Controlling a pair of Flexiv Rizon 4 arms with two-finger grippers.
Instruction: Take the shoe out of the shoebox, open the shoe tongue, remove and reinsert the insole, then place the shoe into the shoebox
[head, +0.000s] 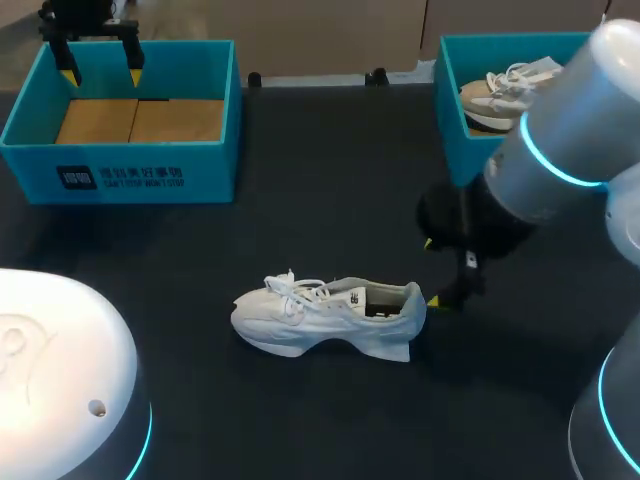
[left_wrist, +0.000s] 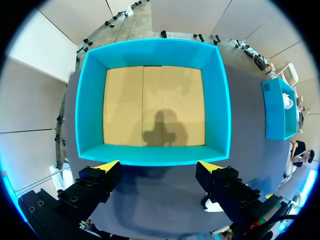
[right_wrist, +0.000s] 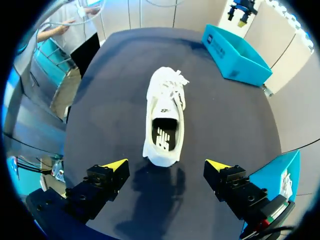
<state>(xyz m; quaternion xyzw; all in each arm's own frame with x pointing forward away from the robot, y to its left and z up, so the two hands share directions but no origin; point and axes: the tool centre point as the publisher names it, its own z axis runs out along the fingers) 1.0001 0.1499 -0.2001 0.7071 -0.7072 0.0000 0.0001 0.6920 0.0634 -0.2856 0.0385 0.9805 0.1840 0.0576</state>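
Note:
A white shoe (head: 325, 315) lies on its sole in the middle of the dark table, toe toward my left and laces tied. My right gripper (head: 432, 272) stands open just behind its heel. In the right wrist view the shoe (right_wrist: 165, 117) lies ahead of that gripper (right_wrist: 167, 165), heel nearest, with a dark insole showing in the opening. The blue shoebox (head: 215, 110) at the back left holds nothing but its tan floor. My left gripper (head: 100, 62) hangs open over the box's back left corner. In the left wrist view the box's near wall (left_wrist: 150, 155) is just ahead of that gripper (left_wrist: 160, 167).
A second blue box (head: 450, 100) stands at the back right with a beige shoe (head: 505, 90) inside, close behind my right arm. It also shows at the side in the left wrist view (left_wrist: 275, 110). Bare tabletop (head: 330, 190) lies between the two boxes.

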